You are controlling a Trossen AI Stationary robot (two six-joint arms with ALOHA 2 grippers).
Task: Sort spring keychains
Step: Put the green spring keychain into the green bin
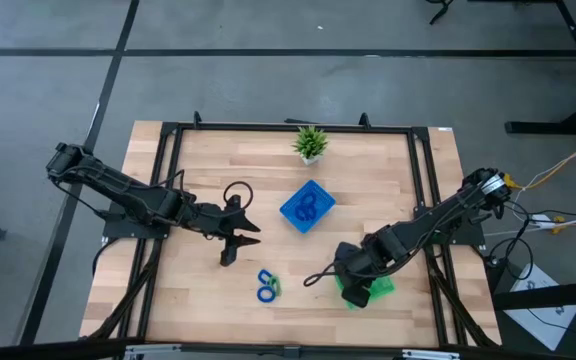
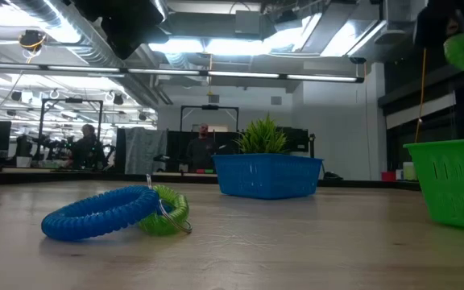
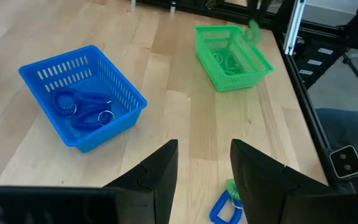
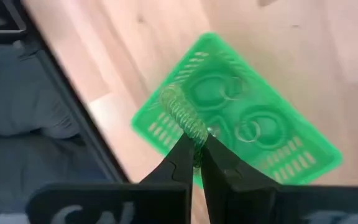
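Spring keychains are being sorted by colour, and one light green keychain [image 4: 185, 118] is pinched tight in the right claw [image 4: 197, 155], which hangs right over the green tray [image 4: 291, 155] near the front right corner of the bench [image 1: 388, 180]. The coil sticks out from the claw tips and points down toward the tray, where other green keychains [image 4: 253, 127] already lie. So the tray is straight below the claw, and I think the next move is just to let go so the coil drops in. The blue tray [image 3: 123, 99] sits near the middle of the bench with blue keychains [image 3: 82, 109] inside. Three keychains are left on the wood near the front edge: two blue keychains [image 2: 95, 216] touching a green one [image 2: 167, 211]. The left claw [image 3: 204, 168] is partly open with nothing in it, and this group lies just in front of it, so the left arm is the nearer one. A small potted plant [image 1: 310, 142] stands at the back edge.
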